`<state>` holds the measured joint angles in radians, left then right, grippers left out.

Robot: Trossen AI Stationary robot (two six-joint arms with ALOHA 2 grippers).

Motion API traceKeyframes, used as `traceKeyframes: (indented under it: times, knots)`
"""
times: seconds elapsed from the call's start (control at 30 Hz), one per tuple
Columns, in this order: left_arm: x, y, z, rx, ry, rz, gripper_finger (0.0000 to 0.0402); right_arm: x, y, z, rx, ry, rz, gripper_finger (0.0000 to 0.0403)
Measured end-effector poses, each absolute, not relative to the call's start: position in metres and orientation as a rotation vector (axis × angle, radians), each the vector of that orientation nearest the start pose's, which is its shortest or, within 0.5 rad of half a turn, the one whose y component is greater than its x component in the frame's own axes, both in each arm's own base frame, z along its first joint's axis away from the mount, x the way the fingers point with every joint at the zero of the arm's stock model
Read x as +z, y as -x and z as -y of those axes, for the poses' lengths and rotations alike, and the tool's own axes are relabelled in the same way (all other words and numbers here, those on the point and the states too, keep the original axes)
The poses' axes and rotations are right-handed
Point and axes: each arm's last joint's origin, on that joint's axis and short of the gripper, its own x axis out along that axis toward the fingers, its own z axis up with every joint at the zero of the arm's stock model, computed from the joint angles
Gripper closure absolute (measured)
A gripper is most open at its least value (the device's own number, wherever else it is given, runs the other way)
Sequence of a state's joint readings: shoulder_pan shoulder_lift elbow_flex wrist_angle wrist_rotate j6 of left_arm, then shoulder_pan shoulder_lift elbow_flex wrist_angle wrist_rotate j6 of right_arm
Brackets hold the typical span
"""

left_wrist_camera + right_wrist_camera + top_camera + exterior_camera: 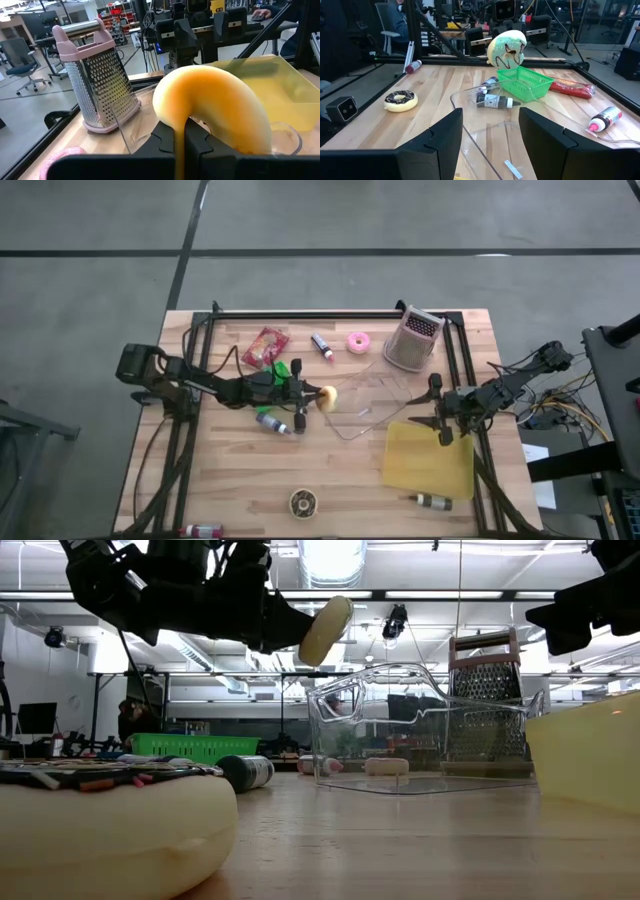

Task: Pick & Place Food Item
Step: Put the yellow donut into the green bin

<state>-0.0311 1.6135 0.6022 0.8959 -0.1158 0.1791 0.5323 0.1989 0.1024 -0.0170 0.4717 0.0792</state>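
Note:
My left gripper is shut on a donut, pale yellow underneath and mint-frosted with dark drizzle in the right wrist view. The donut is held in the air just left of a clear plastic container, and the low view shows it high above the table. My right gripper is open and empty over the container's right side, beside a yellow tub. My left gripper pinches the donut's ring between its two fingers, at the side nearest the arm. The fingers come level from the table's left. The donut is lifted clear of the table and tilted, its frosted face toward the table's right.
A metal grater with a pink handle stands at the far right. A pink donut, a red packet, a green basket, several small bottles and a chocolate donut lie around.

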Motion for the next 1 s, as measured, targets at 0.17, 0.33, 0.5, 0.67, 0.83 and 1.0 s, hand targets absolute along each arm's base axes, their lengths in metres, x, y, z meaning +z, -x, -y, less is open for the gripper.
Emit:
traceKeyframes:
  times: [0.17, 0.33, 0.5, 0.67, 0.83, 1.0]
  knots:
    - [0.18, -0.306, 0.005, 0.096, -0.193, -0.155, 0.0399, 0.181, -0.096, -0.041, 0.057, -0.024, -0.102, 0.0211]
    - [0.182, -0.299, 0.003, 0.156, -0.205, -0.239, 0.0399, 0.181, -0.096, -0.041, 0.057, -0.023, -0.104, 0.0211]
    - [0.187, -0.28, 0.001, 0.257, -0.183, -0.283, 0.0399, 0.179, -0.096, -0.041, 0.056, -0.02, -0.109, 0.0211]
    - [0.188, -0.252, -0.003, 0.363, -0.117, -0.291, 0.0399, 0.179, -0.096, -0.041, 0.056, -0.02, -0.111, 0.0211]
    - [0.183, -0.226, -0.006, 0.471, -0.055, -0.337, 0.0399, 0.179, -0.096, -0.042, 0.056, -0.02, -0.111, 0.0211]
    - [0.174, -0.208, -0.009, 0.564, 0.004, -0.373, 0.0399, 0.179, -0.097, -0.042, 0.056, -0.024, -0.108, 0.0211]
